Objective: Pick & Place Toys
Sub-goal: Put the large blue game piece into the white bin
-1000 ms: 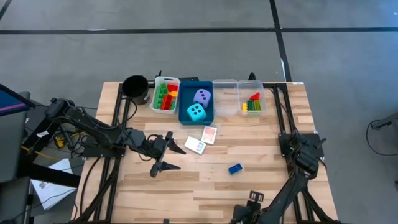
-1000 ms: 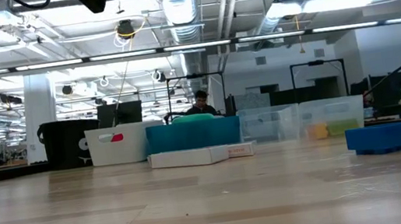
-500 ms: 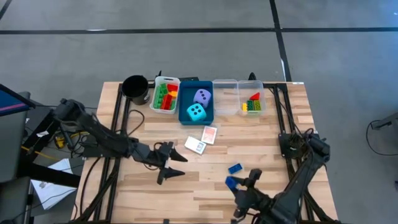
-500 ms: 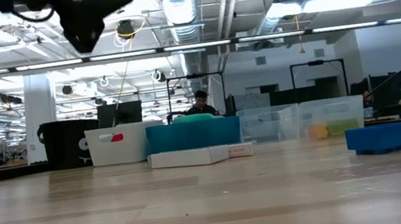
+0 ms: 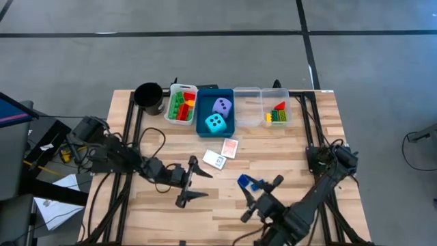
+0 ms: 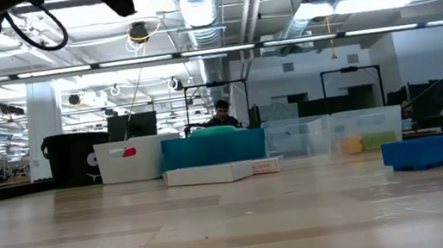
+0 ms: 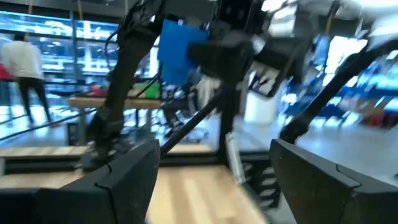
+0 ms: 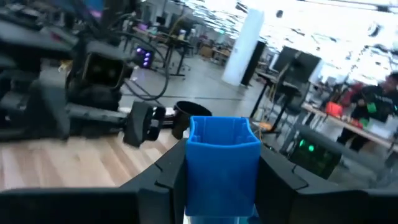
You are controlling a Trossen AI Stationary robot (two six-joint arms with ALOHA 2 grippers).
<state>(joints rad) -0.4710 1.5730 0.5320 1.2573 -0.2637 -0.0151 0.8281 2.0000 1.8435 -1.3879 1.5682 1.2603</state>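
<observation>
A small blue brick (image 5: 246,182) sits pinched between the fingers of the right hand (image 5: 254,193), lifted off the table (image 5: 293,154) in the lower centre of the high view; the right wrist view shows the same brick (image 8: 222,163) squeezed upright between the two dark fingers (image 8: 165,174). The right arm reaches in from the lower right, bent low, with its hand pointing toward the upper left. A second blue brick (image 6: 423,151) rests on the wood at the right of the low view.

To the left of the held brick, the left hand (image 5: 190,183) hovers over the table with its fingers spread wide and nothing between them, its arm stretched in from the left edge. Above, two card packs (image 5: 222,154) lie on the table near the centre. Beyond them, the cyan die (image 5: 216,124) and lavender die (image 5: 222,106) sit in the blue tray (image 5: 205,129), with bricks in the white tray (image 5: 181,106) and a clear tray (image 5: 276,113).
</observation>
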